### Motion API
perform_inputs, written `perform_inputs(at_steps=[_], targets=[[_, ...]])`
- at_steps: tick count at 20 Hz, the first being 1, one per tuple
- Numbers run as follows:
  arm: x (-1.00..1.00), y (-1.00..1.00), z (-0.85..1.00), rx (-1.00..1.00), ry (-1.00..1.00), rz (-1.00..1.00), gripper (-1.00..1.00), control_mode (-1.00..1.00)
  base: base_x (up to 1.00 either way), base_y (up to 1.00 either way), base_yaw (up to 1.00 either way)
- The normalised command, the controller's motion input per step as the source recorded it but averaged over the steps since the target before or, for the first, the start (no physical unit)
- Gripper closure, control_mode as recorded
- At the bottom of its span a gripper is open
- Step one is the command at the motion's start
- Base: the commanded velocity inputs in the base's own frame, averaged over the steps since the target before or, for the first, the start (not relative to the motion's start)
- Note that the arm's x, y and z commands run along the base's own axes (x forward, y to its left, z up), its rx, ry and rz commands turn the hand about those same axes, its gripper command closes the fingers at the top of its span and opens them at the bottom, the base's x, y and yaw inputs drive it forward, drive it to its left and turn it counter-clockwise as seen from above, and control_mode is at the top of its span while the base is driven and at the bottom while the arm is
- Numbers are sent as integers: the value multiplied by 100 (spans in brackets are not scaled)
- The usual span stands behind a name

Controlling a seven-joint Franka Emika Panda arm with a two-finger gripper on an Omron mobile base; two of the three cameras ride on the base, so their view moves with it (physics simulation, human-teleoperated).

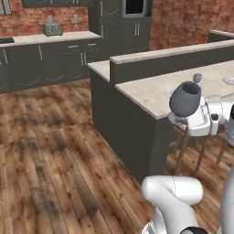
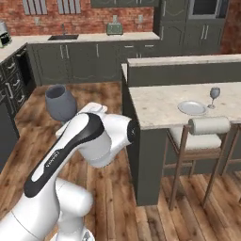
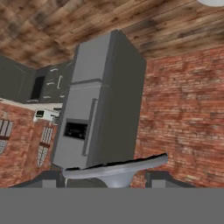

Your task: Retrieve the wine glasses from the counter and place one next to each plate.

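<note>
A squat dark wine glass (image 1: 185, 98) stands upright in the air left of the bar top, and my gripper (image 1: 182, 119) is shut on its lower part. From the right base view the same glass (image 2: 60, 103) rises above my bent arm, over the wooden floor. In the hand view its round foot (image 3: 116, 168) lies between the fingertips of my gripper (image 3: 107, 177). A slimmer clear wine glass (image 2: 214, 94) stands on the bar top right beside a pale plate (image 2: 192, 108). The long counter (image 2: 94, 37) runs along the brick back wall.
Bar stools (image 2: 207, 129) stand tucked under the bar top (image 1: 146, 91), close to my arm. A raised dark ledge (image 2: 183, 66) runs behind the bar top. A grey fridge (image 3: 98, 113) shows in the hand view. Open wooden floor (image 1: 55, 151) lies to the left.
</note>
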Motion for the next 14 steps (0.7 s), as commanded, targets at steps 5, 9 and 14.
perform_inputs(at_steps=[5,9,14], targets=[[0,0,0,0,0,0,100,100,0,-100,36],[0,0,0,0,0,0,100,100,0,-100,35],[0,0,0,0,0,0,100,100,-11,-100,37]])
